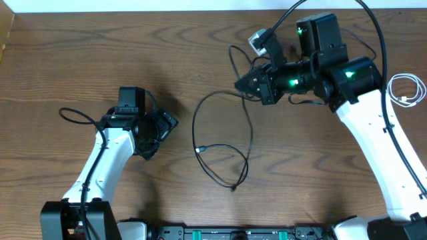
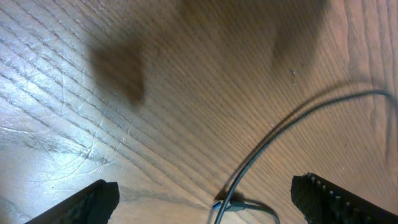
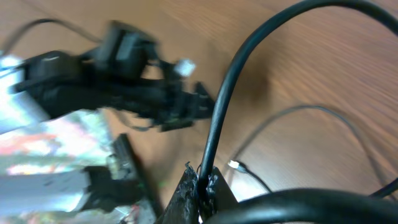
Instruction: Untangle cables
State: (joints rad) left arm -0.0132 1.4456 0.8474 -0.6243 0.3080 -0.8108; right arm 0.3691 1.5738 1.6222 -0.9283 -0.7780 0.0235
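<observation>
Bare brown wooden table (image 1: 40,67), a black cable (image 1: 195,127) looped loosely at its middle. Just up and right of that loop the right gripper (image 1: 241,85) has its jaws clamped on the black cable, probably to draw a strand clear. The left gripper (image 1: 163,130) hovers left of the loop, jaws wide apart. A white cable (image 1: 407,90) lies coiled far to its right.
</observation>
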